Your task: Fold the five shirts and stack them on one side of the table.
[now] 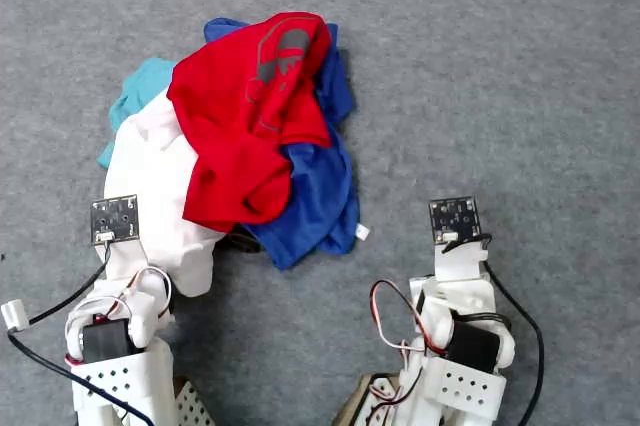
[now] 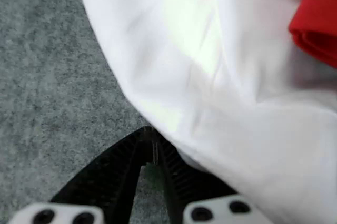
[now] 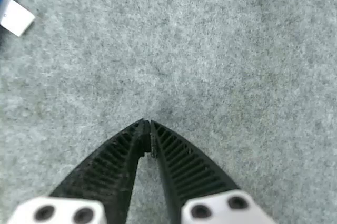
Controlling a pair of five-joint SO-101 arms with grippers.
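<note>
High view. The shirts lie on the grey counter (image 1: 520, 96) in one loose heap, left of centre, none of them folded. The red shirt (image 1: 250, 116) is on top. The blue shirt (image 1: 325, 196) lies beneath it, spilling out to the right and near side. The white shirt (image 1: 155, 176) lies along the heap's left side. The teal shirt (image 1: 135, 91) peeps out at the far left, mostly covered. A dark scrap (image 1: 240, 239) shows under the near edge of red and blue, too little to say what it is. A small white tag (image 1: 361, 232) sits at the blue shirt's near right corner.

The left arm (image 1: 115, 321) is at the near left, its wrist over the white shirt's near end. The right arm (image 1: 460, 326) is at the near right, well apart from the heap. Both arms are cut off by the near edge. Open grey surface runs from the heap's right side to the counter's right edge, and also between the arms. The heap stops short of the far edge.

Left wrist view. The left tool (image 2: 152, 142) has its fingers pressed together, tips at the white shirt's hem. Cloth drapes over part of one finger; I cannot tell whether any is caught. A red fold rests on the white.

Right wrist view. The right tool (image 3: 148, 132) has its fingers pressed together over bare counter. The tag and a sliver of blue lie well apart from its tips.
</note>
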